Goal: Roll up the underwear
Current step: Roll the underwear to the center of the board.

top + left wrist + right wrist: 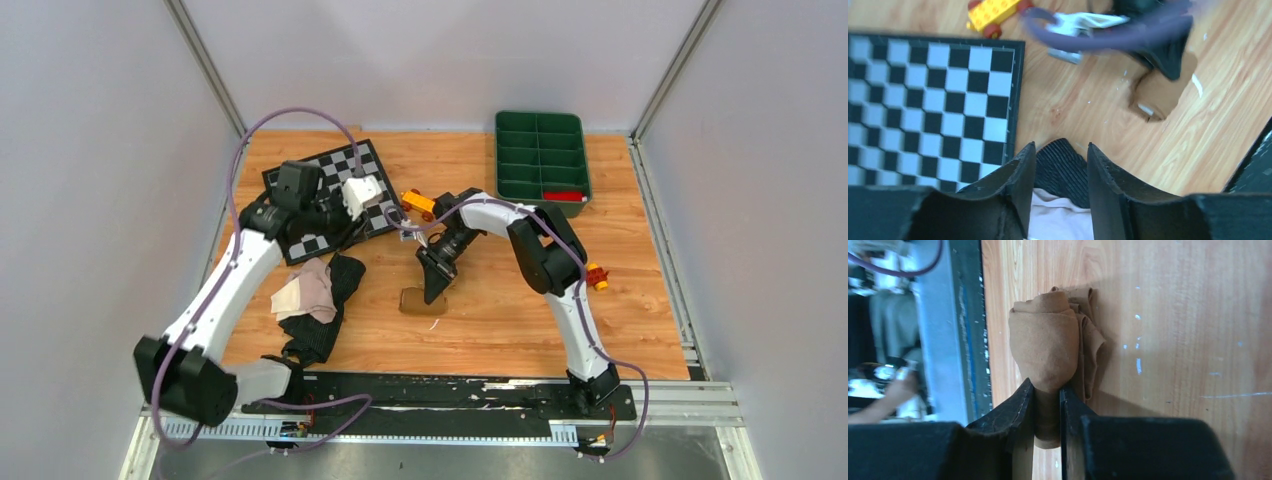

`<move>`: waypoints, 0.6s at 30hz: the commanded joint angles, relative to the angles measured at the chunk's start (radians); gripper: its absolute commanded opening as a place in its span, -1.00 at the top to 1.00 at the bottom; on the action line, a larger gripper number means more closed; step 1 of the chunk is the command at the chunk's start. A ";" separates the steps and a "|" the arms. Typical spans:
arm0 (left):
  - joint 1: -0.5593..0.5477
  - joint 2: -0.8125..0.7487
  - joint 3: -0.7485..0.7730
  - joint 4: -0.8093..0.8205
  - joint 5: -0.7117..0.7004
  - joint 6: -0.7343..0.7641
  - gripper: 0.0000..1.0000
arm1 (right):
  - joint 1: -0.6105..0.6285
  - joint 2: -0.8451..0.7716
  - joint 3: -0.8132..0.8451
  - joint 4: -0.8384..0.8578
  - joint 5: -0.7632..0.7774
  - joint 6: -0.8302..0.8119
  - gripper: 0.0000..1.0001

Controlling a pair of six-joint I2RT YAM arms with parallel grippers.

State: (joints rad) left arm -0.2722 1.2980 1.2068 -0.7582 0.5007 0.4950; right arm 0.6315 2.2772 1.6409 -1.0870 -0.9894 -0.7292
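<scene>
The tan-brown underwear (416,301) lies rolled into a small bundle on the wooden table. My right gripper (436,284) is shut on it: in the right wrist view the roll's (1045,340) near end is pinched between the jaws of that gripper (1047,392). The black underwear (328,318) lies spread at the left, and the pale pink-beige underwear (308,290) rests on top of it. My left gripper (338,238) hangs open high above the table. In the left wrist view the black cloth (1063,167) and the pink cloth (1058,220) show through the gap of this gripper (1062,150), unclamped.
A checkerboard mat (350,160) (923,100) lies at the back left under the left wrist. A yellow toy car (418,204) (993,12) sits beside it. A green compartment bin (540,155) stands at the back right, and a small red and yellow toy (597,276) lies by the right arm.
</scene>
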 commanded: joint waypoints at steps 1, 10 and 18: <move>-0.127 -0.160 -0.123 0.023 -0.033 0.370 0.01 | -0.030 0.175 0.027 -0.117 0.102 -0.012 1.00; -0.564 -0.067 -0.262 0.089 -0.207 0.479 -0.14 | -0.047 0.281 0.120 -0.192 0.090 0.000 1.00; -0.700 0.111 -0.363 0.352 -0.273 0.410 -0.22 | -0.051 0.295 0.119 -0.208 0.082 -0.008 1.00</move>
State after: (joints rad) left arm -0.9455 1.3628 0.8600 -0.5728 0.2756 0.9356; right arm 0.5720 2.4992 1.7748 -1.4048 -1.1446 -0.6636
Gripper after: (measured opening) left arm 0.608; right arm 0.179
